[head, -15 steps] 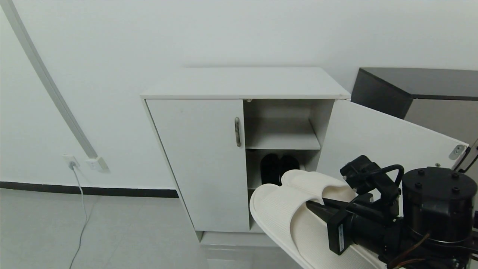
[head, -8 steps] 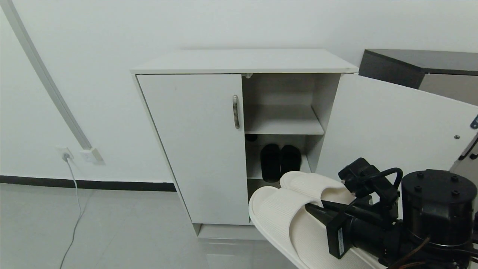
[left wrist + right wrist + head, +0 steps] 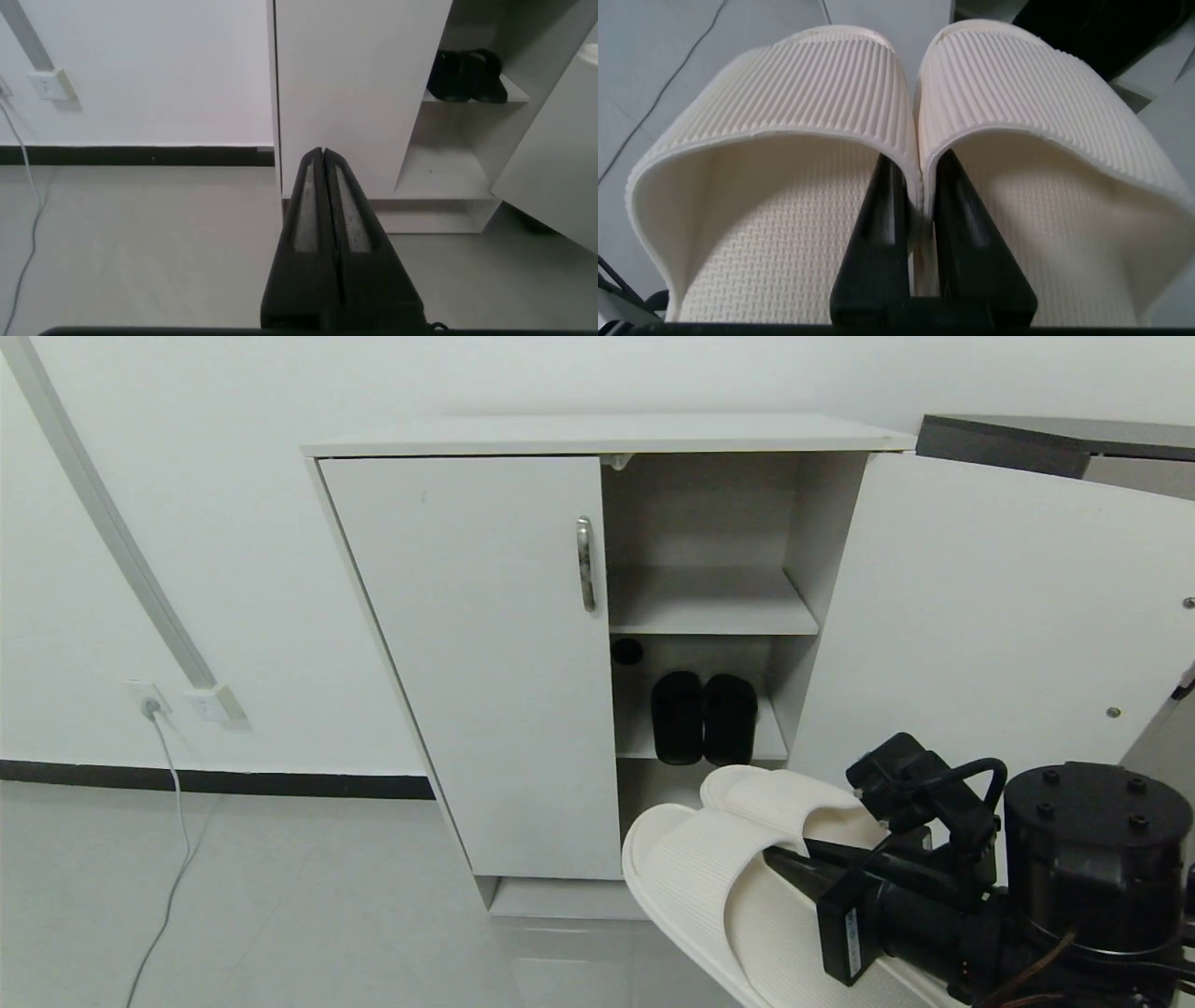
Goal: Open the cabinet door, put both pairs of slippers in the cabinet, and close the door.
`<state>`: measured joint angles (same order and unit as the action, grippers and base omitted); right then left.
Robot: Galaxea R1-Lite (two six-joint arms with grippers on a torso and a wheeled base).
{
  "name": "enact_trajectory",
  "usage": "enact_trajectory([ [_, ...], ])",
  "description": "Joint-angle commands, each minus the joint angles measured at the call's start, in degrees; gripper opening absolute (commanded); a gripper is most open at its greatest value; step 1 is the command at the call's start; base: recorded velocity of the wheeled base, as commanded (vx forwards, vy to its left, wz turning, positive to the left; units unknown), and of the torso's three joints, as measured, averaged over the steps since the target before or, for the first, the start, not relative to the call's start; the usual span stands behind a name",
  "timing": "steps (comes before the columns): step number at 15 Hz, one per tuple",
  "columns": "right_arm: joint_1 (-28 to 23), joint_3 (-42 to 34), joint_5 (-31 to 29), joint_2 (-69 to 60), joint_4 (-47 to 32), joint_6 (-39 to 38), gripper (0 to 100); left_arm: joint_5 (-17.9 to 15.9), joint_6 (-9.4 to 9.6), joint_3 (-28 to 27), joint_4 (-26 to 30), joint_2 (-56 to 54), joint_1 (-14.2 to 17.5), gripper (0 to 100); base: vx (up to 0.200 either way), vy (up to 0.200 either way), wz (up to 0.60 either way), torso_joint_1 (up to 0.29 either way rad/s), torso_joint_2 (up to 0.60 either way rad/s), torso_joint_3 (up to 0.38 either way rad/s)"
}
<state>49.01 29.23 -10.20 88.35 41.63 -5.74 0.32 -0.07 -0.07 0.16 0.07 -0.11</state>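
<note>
A white cabinet (image 3: 485, 644) stands against the wall, its left door closed and its right door (image 3: 990, 616) swung open. A black pair of slippers (image 3: 703, 717) sits on the middle shelf inside, also visible as black slippers (image 3: 467, 77). My right gripper (image 3: 918, 201) is shut on the inner walls of a cream pair of slippers (image 3: 906, 168), holding them side by side in the air in front of the open compartment. The cream slippers (image 3: 738, 868) hang below the black pair's shelf. My left gripper (image 3: 321, 201) is shut with nothing in it, well above the floor facing the cabinet.
The upper shelf (image 3: 709, 607) and the bottom compartment (image 3: 448, 182) hold nothing. A grey cable (image 3: 168, 887) runs from a wall socket (image 3: 145, 702) down across the floor at the left. A dark cabinet (image 3: 1055, 443) stands behind the open door.
The head view has shifted, so the cabinet sits higher and larger in the picture. The right gripper still holds the cream slippers the same way.
</note>
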Motion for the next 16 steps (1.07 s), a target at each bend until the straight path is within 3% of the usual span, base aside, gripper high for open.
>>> enact_trajectory([
  [1,0.0,-0.1,0.0,0.0,0.0,-0.1,0,0.0,-0.01,0.0,0.0,0.0,-0.1,0,0.000,0.000,0.00,0.002,0.06,0.041],
  [11,-0.1,-1.2,-0.2,0.4,2.9,0.6,0,0.0,-0.01,0.0,0.0,0.0,0.0,0,0.000,0.000,0.00,0.000,0.00,0.000],
  [13,-0.1,-1.2,0.2,0.7,2.9,0.7,0,0.0,0.07,0.0,0.0,0.0,0.0,0,0.000,0.000,-0.60,0.000,0.00,-0.002],
  [16,-0.1,-1.2,0.3,1.1,3.0,0.8,0,0.0,0.07,0.0,0.0,0.0,0.0,0,0.000,0.000,0.00,0.000,0.00,0.000],
])
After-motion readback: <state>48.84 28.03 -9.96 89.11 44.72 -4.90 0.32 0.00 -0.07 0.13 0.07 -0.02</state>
